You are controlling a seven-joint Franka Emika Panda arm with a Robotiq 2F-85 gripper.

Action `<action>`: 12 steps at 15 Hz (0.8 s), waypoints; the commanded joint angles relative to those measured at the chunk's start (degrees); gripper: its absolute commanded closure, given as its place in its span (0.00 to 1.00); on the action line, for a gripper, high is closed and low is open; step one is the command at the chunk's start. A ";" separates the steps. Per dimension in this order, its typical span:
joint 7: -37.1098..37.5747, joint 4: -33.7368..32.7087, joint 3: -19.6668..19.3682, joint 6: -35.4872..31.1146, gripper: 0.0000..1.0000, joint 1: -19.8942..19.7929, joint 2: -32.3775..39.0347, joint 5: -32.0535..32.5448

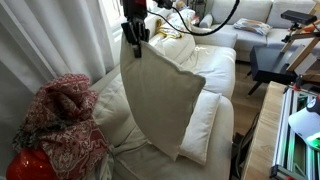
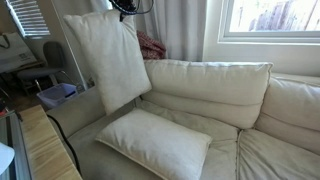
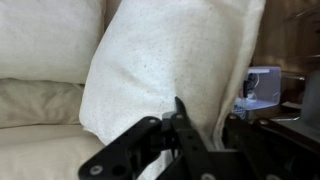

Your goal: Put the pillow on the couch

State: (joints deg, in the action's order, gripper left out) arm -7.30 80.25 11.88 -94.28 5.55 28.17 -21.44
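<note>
The pillow (image 1: 160,95) is a large off-white cushion hanging in the air by its top corner, over the end of the couch (image 1: 215,70). It also shows in an exterior view (image 2: 108,60) and fills the wrist view (image 3: 165,70). My gripper (image 1: 134,35) is shut on the pillow's top corner; in the wrist view the fingers (image 3: 205,125) pinch its seamed edge. In an exterior view the gripper (image 2: 127,12) is at the frame's top. A smaller, smoother cream pillow (image 2: 155,140) lies flat on the couch seat (image 2: 250,150) below, also seen in an exterior view (image 1: 200,125).
A red patterned cloth (image 1: 62,120) is draped on the couch arm. A light grey sofa (image 1: 255,25) stands at the back. A wooden table edge (image 2: 45,145) runs beside the couch. A window (image 2: 270,20) is behind the couch backrest (image 2: 210,85).
</note>
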 commanded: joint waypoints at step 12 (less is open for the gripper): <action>-13.10 -1.68 -4.50 20.26 0.94 -4.51 5.48 1.39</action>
State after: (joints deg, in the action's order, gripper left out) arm -19.81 79.49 8.86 -76.30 2.28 32.10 -22.74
